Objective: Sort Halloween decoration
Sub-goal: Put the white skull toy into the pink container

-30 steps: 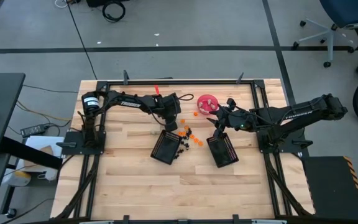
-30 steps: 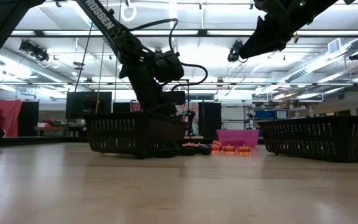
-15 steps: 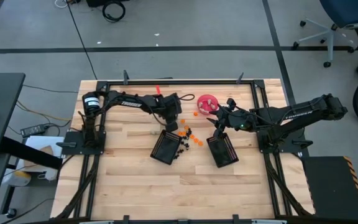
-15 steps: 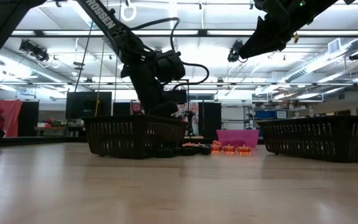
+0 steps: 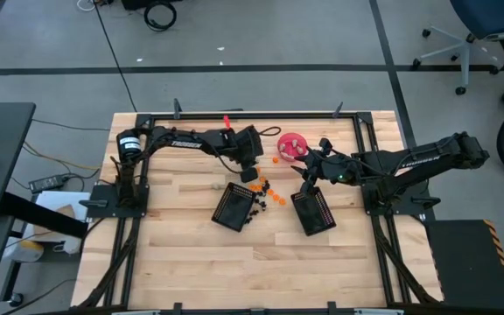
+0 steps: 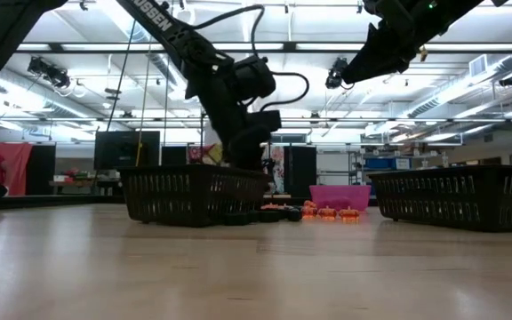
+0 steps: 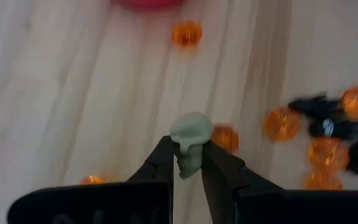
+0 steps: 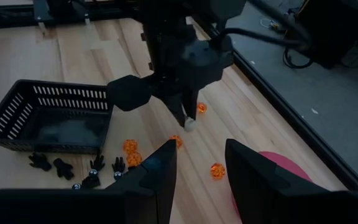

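High view: two black mesh baskets sit mid-table, the left basket [image 5: 234, 206] and the right basket [image 5: 312, 212], contents indistinct from above, with a pink bowl [image 5: 291, 145] on the far side. The left gripper [image 7: 188, 163] is clamped on a pale grey-white skull piece [image 7: 190, 140] and has shifted up and rightward from the table top behind the left basket since the earlier frame, now above the wood between basket and bowl. Orange pieces [image 5: 272, 194] and black pieces [image 8: 67, 168] lie scattered between the baskets; the right gripper [image 8: 197, 168] hangs parted above the right basket.
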Controlling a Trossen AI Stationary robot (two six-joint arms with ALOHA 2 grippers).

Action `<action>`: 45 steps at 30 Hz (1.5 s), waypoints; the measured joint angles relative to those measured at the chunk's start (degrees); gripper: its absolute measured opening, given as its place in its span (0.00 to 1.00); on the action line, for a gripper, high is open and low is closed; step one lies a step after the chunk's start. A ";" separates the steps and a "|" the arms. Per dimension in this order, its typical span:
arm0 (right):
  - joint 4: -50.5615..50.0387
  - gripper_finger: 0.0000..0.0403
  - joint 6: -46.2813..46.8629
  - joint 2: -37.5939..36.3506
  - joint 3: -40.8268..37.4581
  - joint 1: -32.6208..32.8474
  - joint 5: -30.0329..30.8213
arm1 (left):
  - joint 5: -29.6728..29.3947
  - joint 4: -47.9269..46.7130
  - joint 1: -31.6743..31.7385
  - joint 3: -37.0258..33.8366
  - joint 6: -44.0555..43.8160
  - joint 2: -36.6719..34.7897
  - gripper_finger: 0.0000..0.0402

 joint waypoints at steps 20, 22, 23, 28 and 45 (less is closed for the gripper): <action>0.94 0.35 -1.26 -0.50 -0.01 0.07 1.68 | -0.33 26.78 0.04 6.24 -3.17 7.20 0.10; 0.69 0.35 -1.26 -0.80 0.02 0.25 1.68 | -0.55 26.94 0.04 8.56 -3.77 9.54 0.10; 0.67 0.35 -1.26 -0.85 0.00 0.38 1.66 | -0.82 26.99 0.04 9.84 -4.27 10.51 0.10; 0.43 0.35 -1.30 -0.92 0.00 0.85 1.66 | -1.33 25.11 0.04 15.82 -7.81 14.56 0.10; -1.79 0.35 -0.24 -0.96 0.00 0.87 2.05 | -3.78 21.50 -2.43 15.27 1.65 11.85 0.33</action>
